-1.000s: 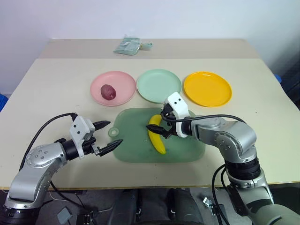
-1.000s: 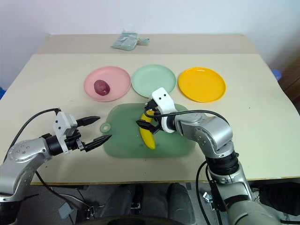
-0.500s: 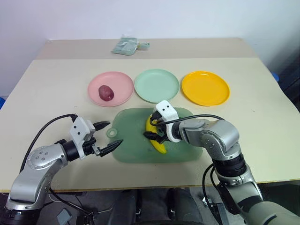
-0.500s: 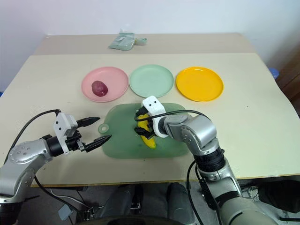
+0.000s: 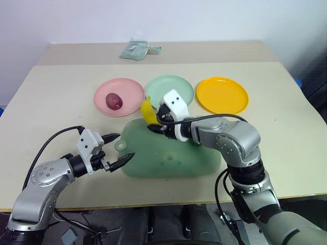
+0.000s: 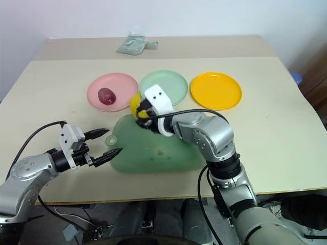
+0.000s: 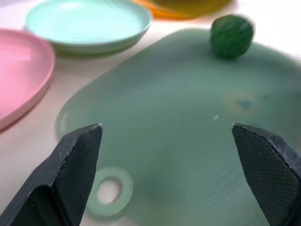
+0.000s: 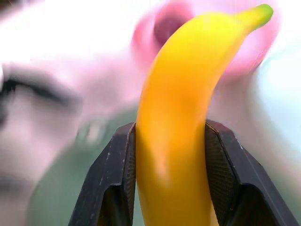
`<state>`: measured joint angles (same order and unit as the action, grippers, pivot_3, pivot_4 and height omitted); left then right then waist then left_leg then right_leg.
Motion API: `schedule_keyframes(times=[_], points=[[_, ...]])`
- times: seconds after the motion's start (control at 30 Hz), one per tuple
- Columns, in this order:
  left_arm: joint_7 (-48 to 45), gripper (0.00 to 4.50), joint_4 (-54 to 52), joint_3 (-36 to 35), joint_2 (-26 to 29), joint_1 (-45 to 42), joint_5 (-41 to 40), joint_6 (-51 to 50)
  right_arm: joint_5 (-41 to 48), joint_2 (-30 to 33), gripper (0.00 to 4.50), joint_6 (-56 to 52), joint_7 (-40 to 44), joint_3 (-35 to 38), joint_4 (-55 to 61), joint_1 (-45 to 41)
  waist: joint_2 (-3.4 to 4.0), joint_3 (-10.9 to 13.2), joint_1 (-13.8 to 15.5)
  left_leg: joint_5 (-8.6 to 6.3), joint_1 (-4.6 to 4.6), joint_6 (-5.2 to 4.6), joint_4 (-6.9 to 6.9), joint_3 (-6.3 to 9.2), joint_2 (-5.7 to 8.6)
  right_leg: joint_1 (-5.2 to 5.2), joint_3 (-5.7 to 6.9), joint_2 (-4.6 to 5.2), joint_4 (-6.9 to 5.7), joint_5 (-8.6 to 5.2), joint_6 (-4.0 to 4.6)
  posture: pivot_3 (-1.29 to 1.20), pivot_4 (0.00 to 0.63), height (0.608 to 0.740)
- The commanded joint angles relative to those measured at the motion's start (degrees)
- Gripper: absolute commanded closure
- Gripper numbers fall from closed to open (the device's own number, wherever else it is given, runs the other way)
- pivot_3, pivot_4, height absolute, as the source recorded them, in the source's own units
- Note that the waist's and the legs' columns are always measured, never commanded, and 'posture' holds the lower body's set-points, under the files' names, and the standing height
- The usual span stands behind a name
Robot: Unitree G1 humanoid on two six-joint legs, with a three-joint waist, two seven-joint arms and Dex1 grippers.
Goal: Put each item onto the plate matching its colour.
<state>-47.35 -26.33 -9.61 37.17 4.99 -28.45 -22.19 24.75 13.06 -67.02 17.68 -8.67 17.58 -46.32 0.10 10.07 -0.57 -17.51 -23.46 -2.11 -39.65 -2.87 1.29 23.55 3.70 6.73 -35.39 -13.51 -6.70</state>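
the right gripper (image 5: 155, 122) now clenches the banana (image 5: 147, 112) between its jaws, lifted off the tray (image 5: 168, 158), ready for the orange-yellow plate (image 5: 223, 95); the left gripper (image 5: 118, 148) stays released.

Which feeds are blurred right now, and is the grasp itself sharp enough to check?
Right wrist view: background smeared, pink plate only a blur, but the banana clamped between the right gripper jaws is fairly sharp. Left wrist view: green ball soft, near tray clear. Head views: sharp.
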Motion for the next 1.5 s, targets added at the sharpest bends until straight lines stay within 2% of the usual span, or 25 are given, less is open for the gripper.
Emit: schedule_keyframes(times=[0.03,0.23,0.4,0.47,0.5,0.6,0.63,0.73,0.87,0.97,1.13,1.33,1.43,1.5], points=[[-0.3,0.00,-4.3,2.6,-0.7,-0.7,-2.2,-0.8,-6.0,4.2,3.13,8.5,-1.9,3.6,-7.8,-3.1,-0.01,0.0,0.0,0.00,0.00,0.00,0.00,0.00,0.01,-0.01,0.00,0.00,0.01,0.00,0.00,0.00,0.150,0.740],[0.9,0.00,-6.0,8.2,-3.1,-2.9,-1.4,-1.5,-12.7,10.6,3.13,19.9,-2.9,7.8,-35.9,-8.2,0.00,0.0,-0.2,0.01,0.00,0.00,0.04,-0.08,0.02,-0.03,-0.01,0.00,0.04,0.00,0.00,0.00,0.150,0.740],[1.6,0.00,-6.0,10.5,-3.8,-3.9,-0.5,-1.0,-13.9,10.4,3.13,28.7,-0.4,9.8,-52.7,-12.8,0.06,0.0,-0.9,0.07,0.05,0.07,0.29,-0.23,-0.06,0.02,-0.06,-0.05,0.05,0.01,-0.01,0.00,0.150,0.740],[1.8,0.00,-5.8,10.8,-3.9,-3.9,-0.3,-0.6,-14.1,10.3,2.06,30.6,0.1,10.4,-55.9,-13.9,0.11,0.1,-0.8,0.10,0.07,0.12,0.41,-0.27,-0.07,0.07,-0.09,-0.05,0.06,0.01,-0.01,0.00,0.150,0.740],[2.0,0.00,-5.7,10.9,-4.0,-3.8,-0.1,-0.4,-14.3,10.3,1.67,31.4,0.2,10.6,-56.4,-14.2,0.12,0.1,-0.7,0.10,0.06,0.12,0.42,-0.27,-0.08,0.09,-0.09,-0.06,0.07,0.00,-0.01,0.00,0.150,0.740],[2.4,0.00,-5.8,10.6,-4.0,-3.1,0.1,0.0,-15.5,11.0,0.12,33.1,0.6,10.0,-53.2,-13.4,0.12,0.1,-0.5,0.10,0.06,0.12,0.42,-0.27,-0.08,0.08,-0.09,-0.05,0.09,0.01,-0.01,0.00,0.150,0.740],[2.5,0.00,-5.9,10.5,-4.0,-2.9,0.1,0.1,-15.6,11.6,0.05,33.4,2.0,9.7,-50.5,-12.3,0.12,0.1,-0.4,0.10,0.05,0.12,0.41,-0.26,-0.08,0.06,-0.10,-0.04,0.10,0.01,-0.01,0.00,0.150,0.740],[2.5,0.00,-5.7,9.8,-3.7,-2.3,0.1,0.3,-12.6,14.5,0.05,34.1,11.0,9.2,-38.5,-6.7,0.12,0.1,0.0,0.10,0.04,0.12,0.41,-0.22,-0.07,0.06,-0.09,-0.03,0.11,0.01,-0.01,0.00,0.150,0.740],[2.0,0.00,-5.4,9.0,-3.2,-1.9,-0.1,0.6,-4.0,22.0,0.05,34.1,29.6,8.5,-17.2,7.4,0.12,0.1,1.0,0.06,0.03,0.06,0.41,-0.09,-0.06,-0.04,-0.03,-0.04,0.24,0.01,-0.02,0.00,0.150,0.740],[1.2,0.00,-4.9,9.1,-2.8,-2.4,-0.2,0.6,0.1,27.5,0.05,32.9,37.8,7.5,-5.5,17.4,0.12,0.1,1.2,0.05,0.05,0.04,0.38,-0.11,-0.05,-0.08,-0.03,-0.01,0.29,0.01,-0.02,0.00,0.150,0.740],[0.5,0.00,-4.1,9.8,-2.9,-4.1,-0.2,0.3,-2.6,30.9,0.05,32.5,39.0,3.9,-1.4,24.3,0.11,0.1,1.0,0.06,0.19,0.05,0.33,-0.11,-0.06,-0.12,-0.06,0.03,0.23,0.01,-0.01,0.00,0.150,0.740],[0.1,0.00,-4.1,10.2,-2.8,-4.8,-0.3,0.0,-8.0,29.5,0.05,34.0,35.4,0.8,-5.9,24.1,0.06,0.0,1.3,0.07,0.19,0.08,0.31,-0.10,-0.04,-0.11,-0.07,0.06,0.23,0.00,0.00,0.00,0.150,0.740],[0.2,0.00,-4.6,10.1,-2.8,-4.8,-0.4,-0.4,-8.5,28.7,0.83,34.1,35.0,0.5,-6.8,23.4,0.06,0.0,1.3,0.07,0.17,0.08,0.29,-0.09,-0.04,-0.12,-0.07,0.06,0.24,0.00,0.01,0.00,0.150,0.740],[0.4,0.00,-4.9,10.0,-2.8,-4.8,-0.4,-0.7,-8.9,28.4,1.83,34.4,34.9,0.4,-7.0,23.0,0.06,0.0,1.2,0.07,0.16,0.09,0.29,-0.09,-0.05,-0.11,-0.07,0.06,0.24,0.00,0.01,0.00,0.150,0.740]])
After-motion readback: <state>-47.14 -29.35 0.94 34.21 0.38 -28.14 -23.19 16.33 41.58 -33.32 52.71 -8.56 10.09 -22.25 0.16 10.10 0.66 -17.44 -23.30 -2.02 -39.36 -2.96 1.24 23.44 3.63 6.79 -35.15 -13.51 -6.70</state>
